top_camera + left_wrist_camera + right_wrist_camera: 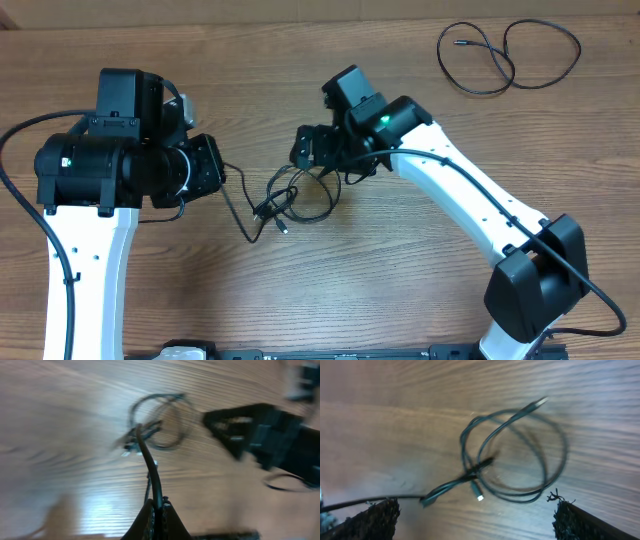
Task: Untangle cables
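The left jaws sit mid-desk, left of centre, pressed together and pinching 1 black strand (150,467) of the tangled cables (295,195). In the left wrist view that strand runs from between the fingertips (147,521) away to the knot. The bundle lies mid-desk, just right of the left jaws, on the bare wooden desk (400,300). It is a few overlapping black loops with small plug ends at its near side, 1 of them silvery (479,497). The right jaws hang over the bundle's far edge, spread wide and holding nothing. In the right wrist view the loops lie between its 2 fingertips (375,520). At the far right, 1 separate cable (505,55) lies in loose loops, well apart from both jaws.
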Controlling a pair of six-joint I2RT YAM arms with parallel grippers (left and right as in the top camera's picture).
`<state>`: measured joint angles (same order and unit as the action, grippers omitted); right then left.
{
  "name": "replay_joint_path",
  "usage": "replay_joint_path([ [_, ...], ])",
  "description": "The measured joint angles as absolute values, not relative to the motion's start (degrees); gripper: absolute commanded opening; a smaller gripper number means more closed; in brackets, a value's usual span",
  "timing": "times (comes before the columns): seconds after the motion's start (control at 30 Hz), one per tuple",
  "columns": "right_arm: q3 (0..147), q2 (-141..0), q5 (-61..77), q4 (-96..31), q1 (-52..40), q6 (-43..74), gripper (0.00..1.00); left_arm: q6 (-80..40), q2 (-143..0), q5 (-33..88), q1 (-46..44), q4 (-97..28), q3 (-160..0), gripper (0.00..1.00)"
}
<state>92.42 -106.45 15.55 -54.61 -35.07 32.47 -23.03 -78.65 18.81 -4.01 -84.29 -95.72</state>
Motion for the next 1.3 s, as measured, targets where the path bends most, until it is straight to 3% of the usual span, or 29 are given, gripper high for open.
replay_joint_path([
  [0.6, 89.30, -106.50, 16.05, -56.53, -36.84, 31.83, 1.00, -16.80, -78.65, 49.80, -4.01, -66.48, -95.72, 0.04],
  [1.1, 89.23, -106.50, 16.40, -57.80, -36.51, 31.46, 1.00, -19.51, -78.63, 54.92, -2.31, -66.63, -99.79, 0.04],
  [1.3, 89.23, -106.50, 22.17, -57.89, -31.18, 31.46, 1.00, -19.53, -78.50, 47.99, -2.20, -75.94, -100.18, 0.04],
])
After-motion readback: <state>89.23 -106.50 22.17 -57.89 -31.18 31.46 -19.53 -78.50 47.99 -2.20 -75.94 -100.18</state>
